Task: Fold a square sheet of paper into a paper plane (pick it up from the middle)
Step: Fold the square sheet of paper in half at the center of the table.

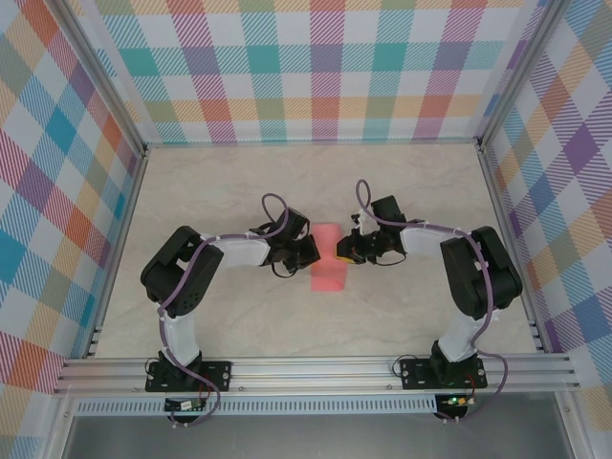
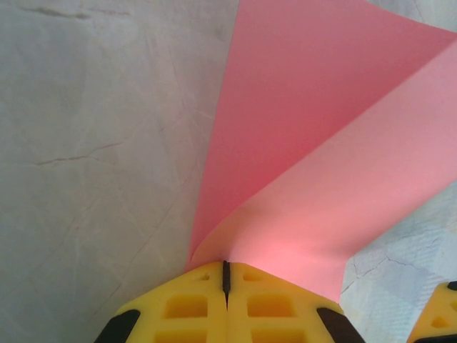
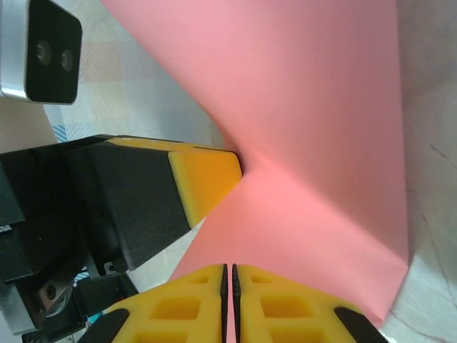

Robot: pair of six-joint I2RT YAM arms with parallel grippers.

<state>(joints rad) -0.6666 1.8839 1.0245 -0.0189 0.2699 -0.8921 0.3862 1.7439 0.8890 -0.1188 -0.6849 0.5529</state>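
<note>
On the left stands a wall (image 1: 57, 191) with a check pattern in many colours, set in a metal frame. The left arm (image 1: 191, 273), black and white with a purple cable along it, bends toward the middle of the table (image 1: 229, 182). The table top is pale and smooth, with thin veins like marble.

The left gripper (image 1: 308, 251) has yellow fingers (image 2: 193, 304) moulded with square hollows. They are pressed together so that only a dark seam shows between them, and they pinch the left edge of the sheet of paper (image 1: 328, 268).

The sheet is thin, plain, matt and salmon-pink. It sits at the centre of the table between the two grippers. In the top view it looks like a narrow strip running from far to near. In the left wrist view it curls up from the fingertips in a soft bend without a sharp crease.

The right gripper (image 1: 344, 251) meets the right edge of the sheet. Its yellow fingers (image 3: 186, 307) are almost together, with only a thin slit, and the paper shows through this slit, but they do not hold it. The tips of the two grippers are very near each other, with the paper between them.

The right arm (image 1: 478, 273) mirrors the left one. The table top stretches wide toward the far wall and both side walls, and near the arm bases it ends at an aluminium rail (image 1: 316, 373)
</note>
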